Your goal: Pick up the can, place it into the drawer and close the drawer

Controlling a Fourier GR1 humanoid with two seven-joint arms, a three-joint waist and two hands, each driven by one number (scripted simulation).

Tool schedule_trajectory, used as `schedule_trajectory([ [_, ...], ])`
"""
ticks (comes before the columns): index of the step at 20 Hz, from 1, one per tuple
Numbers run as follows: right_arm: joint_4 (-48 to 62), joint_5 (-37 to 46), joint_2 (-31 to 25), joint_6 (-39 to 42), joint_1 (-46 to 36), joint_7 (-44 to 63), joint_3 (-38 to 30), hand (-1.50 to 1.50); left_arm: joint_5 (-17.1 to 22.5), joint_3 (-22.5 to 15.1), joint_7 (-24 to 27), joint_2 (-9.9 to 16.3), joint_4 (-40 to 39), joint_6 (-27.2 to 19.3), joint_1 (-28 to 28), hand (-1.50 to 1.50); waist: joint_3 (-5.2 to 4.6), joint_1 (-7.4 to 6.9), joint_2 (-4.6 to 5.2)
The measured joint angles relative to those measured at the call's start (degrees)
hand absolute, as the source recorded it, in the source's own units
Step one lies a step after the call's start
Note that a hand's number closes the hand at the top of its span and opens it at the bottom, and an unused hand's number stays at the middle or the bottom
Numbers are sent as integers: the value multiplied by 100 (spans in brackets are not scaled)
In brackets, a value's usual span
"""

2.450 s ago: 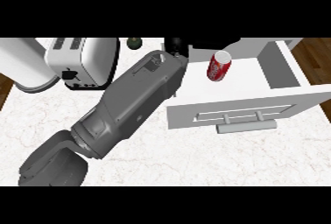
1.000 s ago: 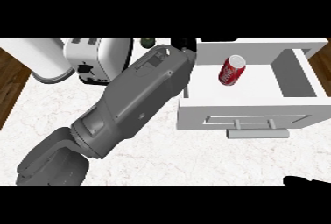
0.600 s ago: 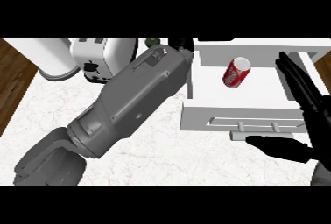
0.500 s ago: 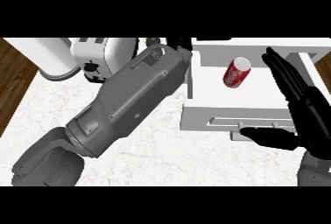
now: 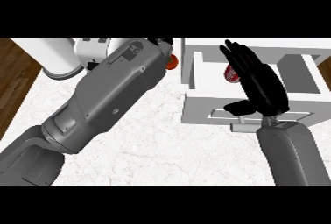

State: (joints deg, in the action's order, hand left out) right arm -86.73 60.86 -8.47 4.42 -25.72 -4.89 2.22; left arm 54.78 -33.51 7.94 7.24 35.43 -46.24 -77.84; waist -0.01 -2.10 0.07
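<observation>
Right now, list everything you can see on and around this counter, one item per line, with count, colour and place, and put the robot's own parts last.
can: one, red, inside the open drawer, mostly hidden behind the right hand
drawer: one, white, open, at the right
counter: one, white marbled top, centre
toaster: one, white, at the back left, partly hidden
cylinder: one, white, far left at the back
small round thing: one, orange-red, beside the left forearm
left forearm: one, grey, across the centre; its hand cannot be made out
right hand: one, black, fingers straight, over the drawer

The counter (image 5: pixel 168 148) has a white marbled top. At its far left stands a white cylindrical container (image 5: pixel 55 57), with a white toaster-like appliance (image 5: pixel 97 50) just right of it. A small red-orange object (image 5: pixel 172 62) peeks out farther right. Dark wooden floor (image 5: pixel 14 83) shows left.
</observation>
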Motion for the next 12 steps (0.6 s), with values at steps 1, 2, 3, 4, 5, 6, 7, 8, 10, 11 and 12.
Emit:
schedule_trajectory([
  [1, 270, 120, 13, -142, -108, 0, 3, -150, -35, -32, -90, 60, 122, -41, 29, -150, 0, -18, -4],
  [2, 484, 220, 42, -282, -167, -12, 24, -150, -72, -17, -128, 133, 183, -50, 81, -150, 1, 1, -4],
  [3, 737, 315, 82, -441, -253, -23, 32, -150, -96, -10, -206, 234, 271, -49, 123, -150, 1, -2, -3],
  [4, 978, 374, 71, -548, -349, -46, -1, -150, -126, -19, -278, 306, 408, -79, 195, -150, 1, -5, -7],
  [5, 1254, 453, 95, -707, -430, -65, -15, -150, -165, -18, -299, 337, 480, -96, 255, -150, 1, 3, -3],
  [6, 1520, 527, 106, -867, -502, -85, -41, -150, -193, -20, -396, 420, 588, -118, 255, -150, 2, -3, -2],
  [7, 1795, 596, 125, -1002, -611, -85, -68, -150, -216, -9, -441, 513, 680, -101, 319, -150, 3, -10, 0],
  [8, 2044, 668, 138, -1155, -699, -107, -83, -150, -256, -19, -475, 603, 798, -84, 410, -150, 2, -14, 0],
  [10, 2497, 835, 131, -1464, -934, -145, -120, -150, -312, 19, -566, 754, 894, -31, 478, -150, -22, 1, -16],
  [11, 2724, 917, 125, -1616, -1059, -140, -154, -150, -338, 27, -638, 847, 959, -5, 505, -150, -31, -1, -24],
  [12, 2976, 972, 107, -1763, -1203, -151, -208, -150, -360, 37, -672, 891, 1059, -8, 553, -150, -38, -17, -28],
])
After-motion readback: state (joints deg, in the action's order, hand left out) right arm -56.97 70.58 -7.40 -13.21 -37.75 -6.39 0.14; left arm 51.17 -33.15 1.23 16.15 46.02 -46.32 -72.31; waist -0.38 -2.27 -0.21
